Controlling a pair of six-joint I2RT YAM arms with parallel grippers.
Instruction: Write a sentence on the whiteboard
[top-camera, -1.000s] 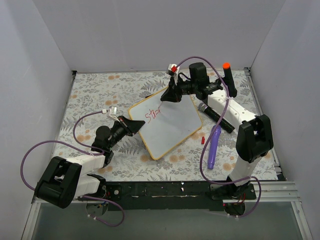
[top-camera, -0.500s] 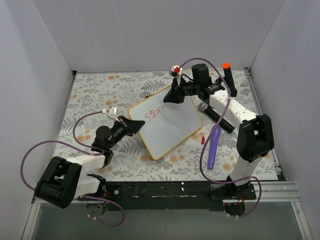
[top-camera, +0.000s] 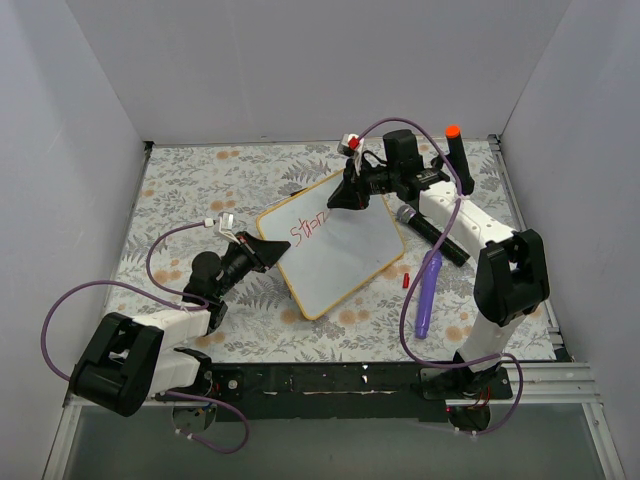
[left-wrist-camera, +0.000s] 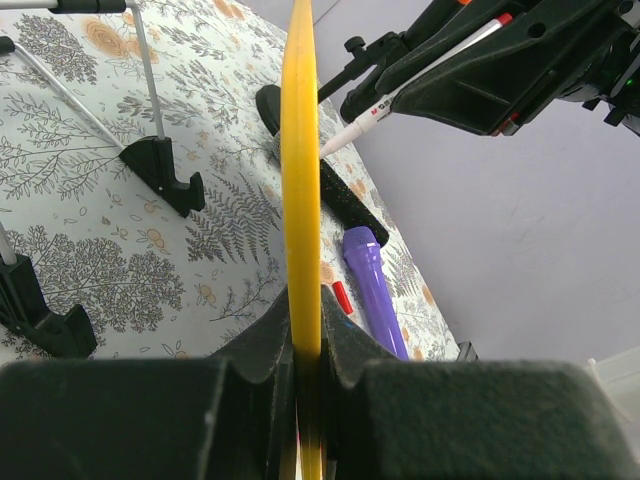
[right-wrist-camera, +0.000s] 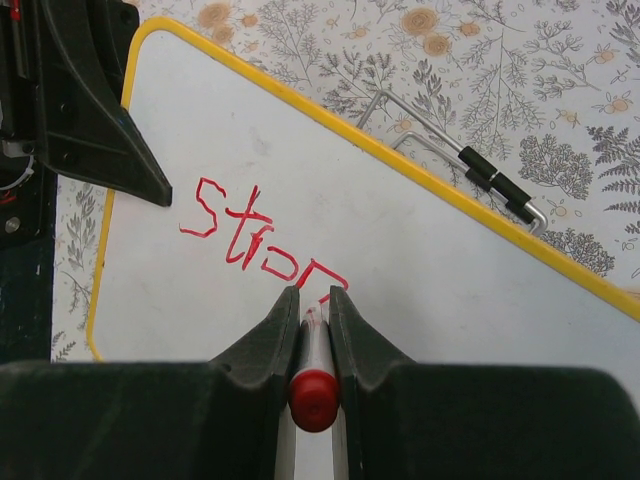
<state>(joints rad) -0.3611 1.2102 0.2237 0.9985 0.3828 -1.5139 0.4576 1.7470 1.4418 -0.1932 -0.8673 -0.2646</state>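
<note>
While the right fingers (right-wrist-camera: 262, 342) pinch the red marker (right-wrist-camera: 315, 345) tightly between them, its tip rests on the whiteboard (right-wrist-camera: 430, 270), so this stroke needs light and steady pressure. The sentence (right-wrist-camera: 255, 235) reads about "Stron" so far, in the upper left of the right wrist frame, and I judge most of the writing is not yet done. To do it well, the tip should travel into the free white area, with letters of equal height. The left fingers (left-wrist-camera: 250, 360) are pressed on the board's yellow edge, at the centre of the left wrist frame, and should hold firm.

Only the left wrist view shows the board edge-on, apparently raised over the tabletop (left-wrist-camera: 90, 250) by the left fingers. The right wrist view makes the letters most readable. Only the top view shows the whole board, at the middle of the frame.
</note>
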